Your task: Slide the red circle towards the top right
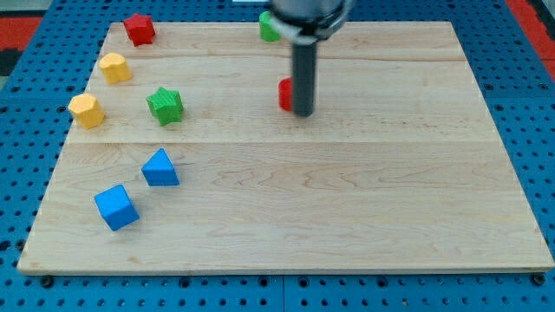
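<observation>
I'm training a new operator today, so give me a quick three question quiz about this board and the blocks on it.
1. True or false: my tip touches the blue cube.
2. Which block sits right beside my tip: A red circle, B green star, C red star?
3. How many yellow blocks are there?

Key: 1 false; 2 A, on the tip's left in the view, partly hidden; 3 two.

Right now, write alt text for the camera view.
My tip touches the right side of the red circle on the wooden board. A green block sits at top; six more blocks cluster left.
</observation>
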Controlling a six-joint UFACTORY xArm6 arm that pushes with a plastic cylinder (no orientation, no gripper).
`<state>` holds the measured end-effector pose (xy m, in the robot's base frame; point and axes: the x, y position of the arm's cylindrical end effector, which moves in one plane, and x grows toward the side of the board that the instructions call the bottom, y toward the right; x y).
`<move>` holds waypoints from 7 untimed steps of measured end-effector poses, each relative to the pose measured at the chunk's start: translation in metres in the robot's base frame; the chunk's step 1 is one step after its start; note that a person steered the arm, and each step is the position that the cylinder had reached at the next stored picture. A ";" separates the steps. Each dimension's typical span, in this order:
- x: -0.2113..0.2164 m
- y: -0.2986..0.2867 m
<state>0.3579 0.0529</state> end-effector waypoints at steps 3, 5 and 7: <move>0.015 0.000; -0.039 -0.038; -0.056 -0.043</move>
<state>0.3024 0.0103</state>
